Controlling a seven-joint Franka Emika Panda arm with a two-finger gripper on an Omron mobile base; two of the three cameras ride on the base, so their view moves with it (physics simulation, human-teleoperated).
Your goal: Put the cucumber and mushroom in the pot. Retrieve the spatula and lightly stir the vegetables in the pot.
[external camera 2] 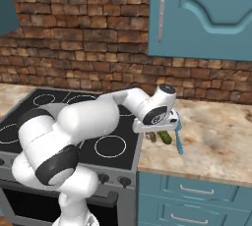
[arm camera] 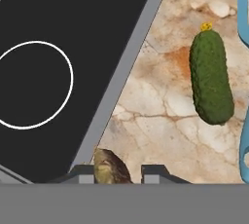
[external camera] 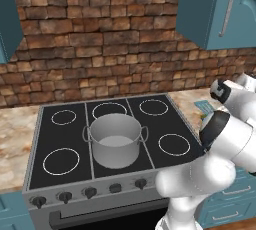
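Pot: on the stove's centre, holding nothing yet; gripper: pinched on the mushroom at the counter's edge by the stove (a shallow hold, by the look); risk: mushroom slips free on the lift; cucumber: loose on counter, near; spatula: just beside it, liable to be nudged.

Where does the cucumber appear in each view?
Left base view: I cannot find it; the arm blocks that stretch of counter.
Right base view: cucumber on the counter under the hand, beside the spatula.
Hand view: right of centre.
Shared landmark: the spatula.
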